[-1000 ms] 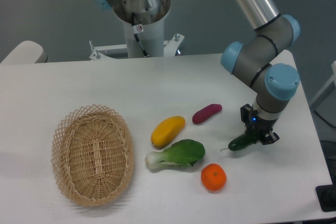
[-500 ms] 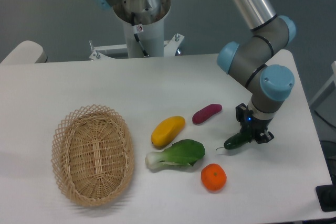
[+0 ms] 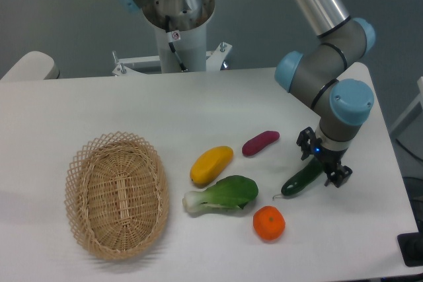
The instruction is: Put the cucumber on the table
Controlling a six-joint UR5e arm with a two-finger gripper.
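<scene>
On the white surface [image 3: 99, 104], cucumber [image 3: 302, 179] lay slanted at four o'clock of the mango [image 3: 211, 164], claw [image 3: 322, 163] spread wide astride it.

A smooth, matt white surface [image 3: 99, 107] is seen — plain and unmarked. The cucumber [image 3: 302, 178] is shown with a glossy dark green skin. The basket [image 3: 116, 193] is woven of rough, pale wicker. The arm [image 3: 317, 1] is finished in brushed silver metal — its joint caps [image 3: 351, 100] in smooth blue plastic.
</scene>
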